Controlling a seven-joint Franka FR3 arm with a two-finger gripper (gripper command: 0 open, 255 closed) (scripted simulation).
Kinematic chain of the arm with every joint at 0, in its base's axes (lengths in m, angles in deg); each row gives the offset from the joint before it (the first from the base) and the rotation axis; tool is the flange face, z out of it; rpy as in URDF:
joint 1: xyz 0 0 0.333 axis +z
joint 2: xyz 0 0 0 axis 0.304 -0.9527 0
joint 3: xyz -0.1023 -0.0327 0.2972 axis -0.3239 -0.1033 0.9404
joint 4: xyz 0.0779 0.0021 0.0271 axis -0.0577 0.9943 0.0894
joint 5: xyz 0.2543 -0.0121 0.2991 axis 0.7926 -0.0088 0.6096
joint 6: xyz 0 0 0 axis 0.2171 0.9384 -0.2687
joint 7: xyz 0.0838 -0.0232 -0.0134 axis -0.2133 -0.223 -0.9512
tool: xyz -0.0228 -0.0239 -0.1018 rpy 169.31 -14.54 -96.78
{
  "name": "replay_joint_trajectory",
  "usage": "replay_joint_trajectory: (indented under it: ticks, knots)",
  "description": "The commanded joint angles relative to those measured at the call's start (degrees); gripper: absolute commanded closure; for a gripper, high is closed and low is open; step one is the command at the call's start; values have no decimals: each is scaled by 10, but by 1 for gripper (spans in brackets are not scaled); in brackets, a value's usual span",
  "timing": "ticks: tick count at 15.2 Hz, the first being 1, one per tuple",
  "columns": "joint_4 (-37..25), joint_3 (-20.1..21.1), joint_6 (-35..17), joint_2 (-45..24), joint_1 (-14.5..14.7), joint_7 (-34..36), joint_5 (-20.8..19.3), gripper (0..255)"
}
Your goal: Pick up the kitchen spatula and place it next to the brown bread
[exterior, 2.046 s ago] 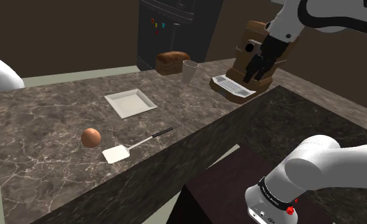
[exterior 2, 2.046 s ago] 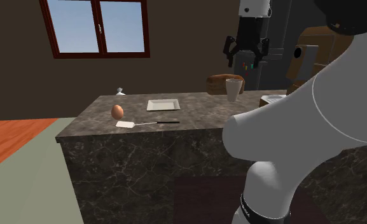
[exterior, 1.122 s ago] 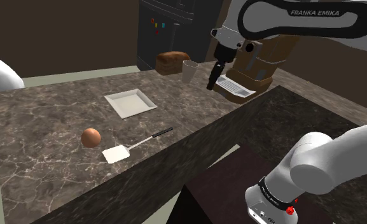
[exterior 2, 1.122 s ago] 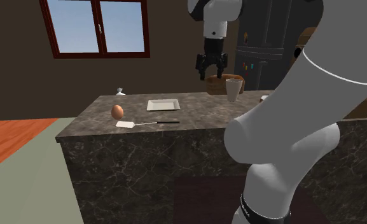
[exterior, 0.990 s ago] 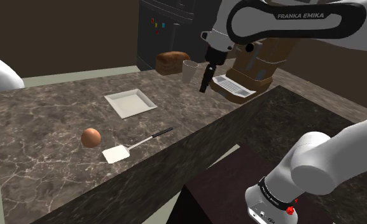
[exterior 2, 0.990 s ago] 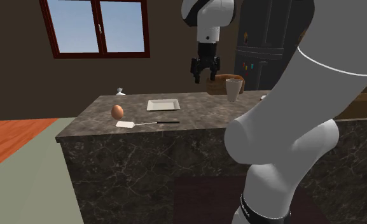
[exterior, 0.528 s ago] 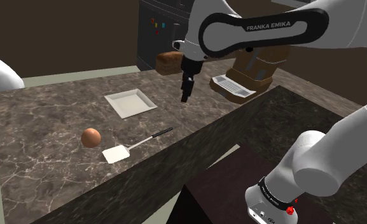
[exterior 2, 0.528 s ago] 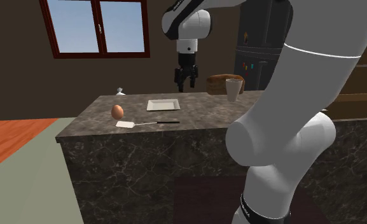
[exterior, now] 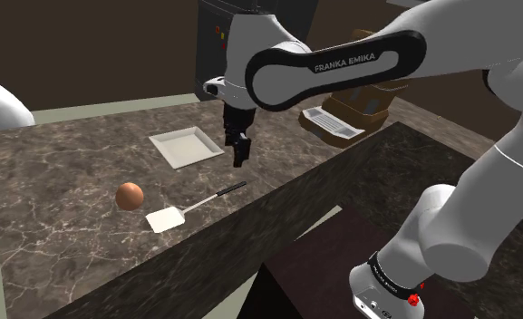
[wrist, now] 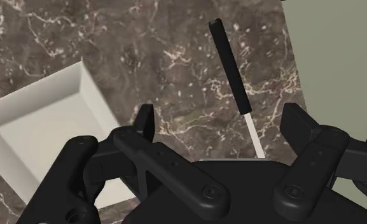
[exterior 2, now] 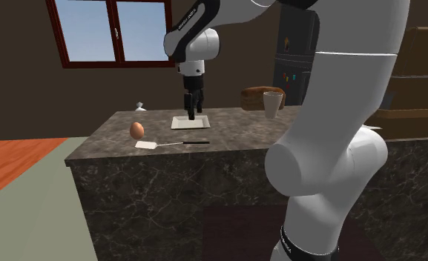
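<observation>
items on the counter [exterior: 69, 172], as we count them:
one kitchen spatula [exterior: 191, 207], pale square blade, thin shaft, black handle, lying flat near the counter's front edge;
one brown egg [exterior: 130, 195], just beside the blade, not touching;
one white square dish [exterior: 187, 147], shallow, behind the spatula;
one brown bread [exterior 2: 258, 96], a loaf at the counter's far end, well apart from the spatula;
one pale cup [exterior 2: 272, 104], just in front of the loaf;
one brown coffee machine [exterior: 350, 113] with a grey drip tray.

one tool [exterior: 241, 154], all black, pointing down above the counter between the dish's corner and the spatula's handle end; its two fingers [wrist: 144, 121] stand wide apart and grip nothing; in the wrist view we see the black handle lying on the counter below the gap, untouched.

surface: dark brown stone with pale veins, on a base of the same finish.

room: brown walls; one window [exterior 2: 116, 33], red-brown frame, blue sky; one tall dark appliance [exterior: 216, 36] behind the counter; floor partly orange boards [exterior 2: 19, 163], partly grey-green.
</observation>
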State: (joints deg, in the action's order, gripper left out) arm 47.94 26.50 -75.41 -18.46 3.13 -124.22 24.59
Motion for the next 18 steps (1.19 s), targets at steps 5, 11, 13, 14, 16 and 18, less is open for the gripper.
replay_joint_trajectory:
  ticks: [5, 11, 13, 14, 16, 18]
  knots:
    - [-20, 38, -32, -64, 39, -58, -29, 0]
    - [-12, 53, -67, -98, 55, -78, -48, 0]
    - [-5, 52, -81, -106, 55, -76, -52, 0]
    - [-1, 52, -88, -110, 55, -74, -53, 0]
    - [4, 51, -100, -116, 55, -72, -57, 0]
    - [4, 51, -100, -116, 55, -72, -57, 0]
